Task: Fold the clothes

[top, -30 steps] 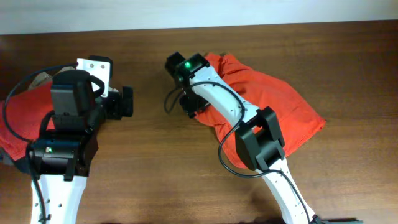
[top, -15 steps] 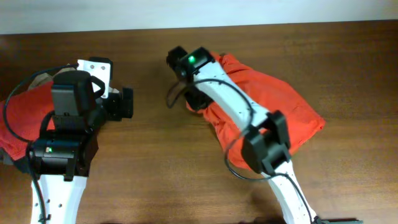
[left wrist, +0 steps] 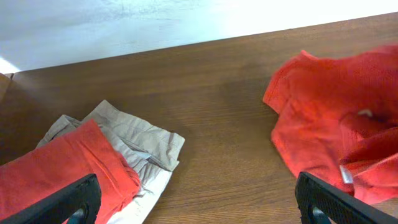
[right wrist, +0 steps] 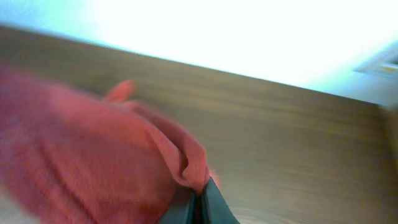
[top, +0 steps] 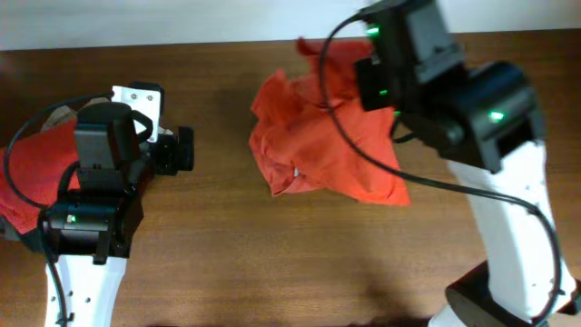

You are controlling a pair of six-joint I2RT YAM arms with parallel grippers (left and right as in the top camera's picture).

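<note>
Red-orange T-shirt (top: 304,154) held bunched over the middle of the counter (top: 218,272).
The right gripper (right wrist: 198,198) is clenched on a fold of its fabric, holding it up, probably so it can drape open; the left gripper (left wrist: 196,202) hovers released and empty near a second red garment (left wrist: 56,171) lying on beige cloth (left wrist: 140,140).

Bare table (top: 227,263) strip lay open between left arm (top: 95,209) and crumpled T-shirt (top: 313,150). Right arm (top: 504,182) blocked right side. Red garment (left wrist: 56,168) and beige garment (left wrist: 134,140) crowded left edge.
</note>
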